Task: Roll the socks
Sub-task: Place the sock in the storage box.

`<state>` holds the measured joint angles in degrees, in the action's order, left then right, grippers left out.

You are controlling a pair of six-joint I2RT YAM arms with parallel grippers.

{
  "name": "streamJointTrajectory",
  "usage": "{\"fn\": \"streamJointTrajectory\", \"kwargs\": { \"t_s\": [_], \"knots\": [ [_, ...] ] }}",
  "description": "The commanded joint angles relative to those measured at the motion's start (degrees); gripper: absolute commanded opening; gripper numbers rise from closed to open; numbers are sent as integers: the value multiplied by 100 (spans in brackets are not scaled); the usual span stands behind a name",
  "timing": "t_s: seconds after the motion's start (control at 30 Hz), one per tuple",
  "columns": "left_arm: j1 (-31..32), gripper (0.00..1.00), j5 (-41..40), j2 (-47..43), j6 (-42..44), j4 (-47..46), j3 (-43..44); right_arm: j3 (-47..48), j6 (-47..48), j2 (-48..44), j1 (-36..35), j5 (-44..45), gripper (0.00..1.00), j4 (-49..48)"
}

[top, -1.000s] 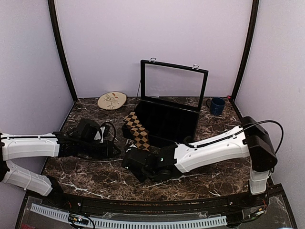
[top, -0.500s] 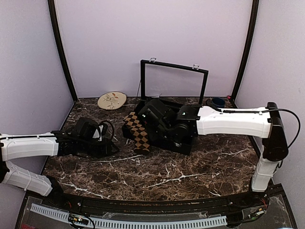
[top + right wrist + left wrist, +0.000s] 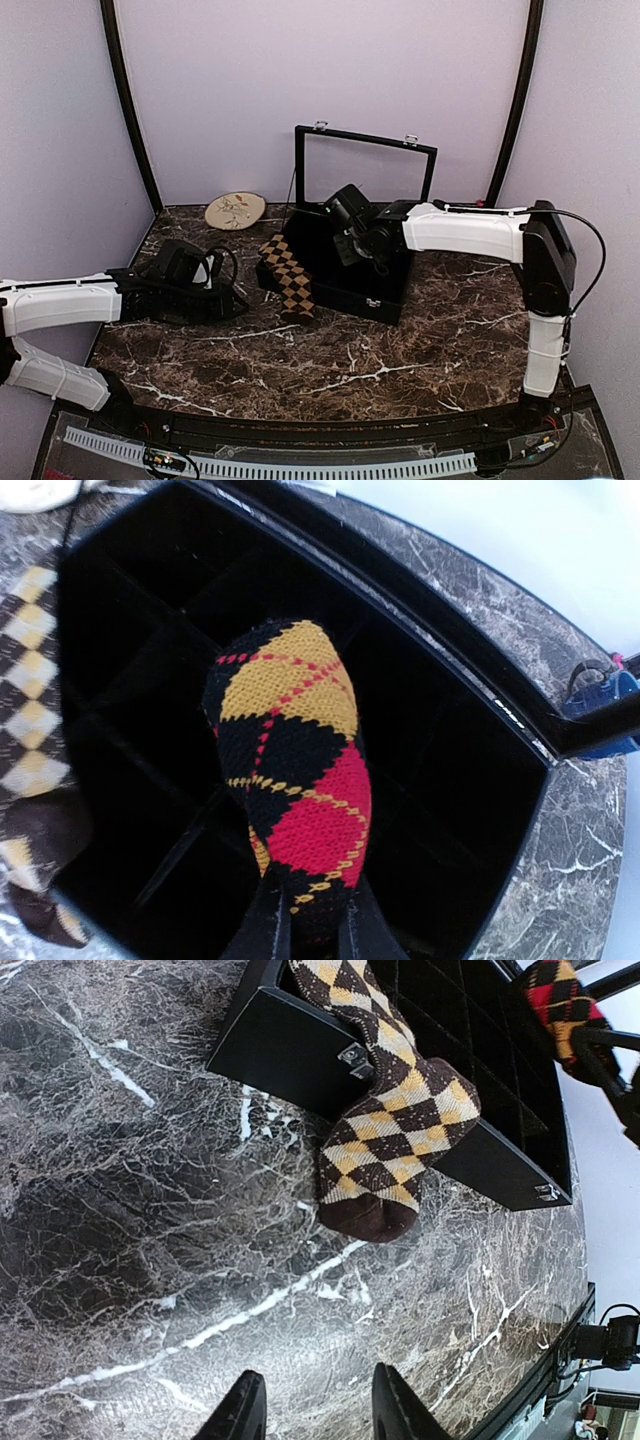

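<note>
Two arms work over one dark marble table (image 3: 400, 350). At far left the left arm (image 3: 60, 305) lies low across the marble. The left gripper (image 3: 315, 1415) is released: in its wrist view the two fingers stand apart with bare marble between them, short of the nearer sock.

Behind it, near the back wall, one round cream plate (image 3: 235, 210) lies flat.

There are two socks. The tan-brown sock (image 3: 288, 275) hangs over the front left corner of the case, its upper part inside and its dark toe resting on the marble just in front.

One black case (image 3: 370, 297) stands in the middle, divided into compartments, its single glass lid (image 3: 365, 172) upright at the back. Two metal clasps (image 3: 355, 1057) show on its front wall.

Above the case interior the right gripper (image 3: 308, 925) is clenched on the red sock (image 3: 295, 780), pinching its lower end so the bundled red, orange and black fabric hangs over the compartments. Whether it touches the dividers cannot be told.

The right arm (image 3: 470, 228) reaches in from the right edge.
</note>
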<state>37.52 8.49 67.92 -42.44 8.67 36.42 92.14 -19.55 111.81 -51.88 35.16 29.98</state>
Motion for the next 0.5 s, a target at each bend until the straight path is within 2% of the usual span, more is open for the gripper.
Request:
{"fn": "streamJointTrajectory", "kwargs": {
  "t_s": [0.0,0.47],
  "knots": [
    [-54,39,-49,34,69,2,119,154,340,275,218,-219,0,-178],
    [-126,39,-41,107,42,-150,102,389,602,878,615,-831,0,186]
  ]
}}
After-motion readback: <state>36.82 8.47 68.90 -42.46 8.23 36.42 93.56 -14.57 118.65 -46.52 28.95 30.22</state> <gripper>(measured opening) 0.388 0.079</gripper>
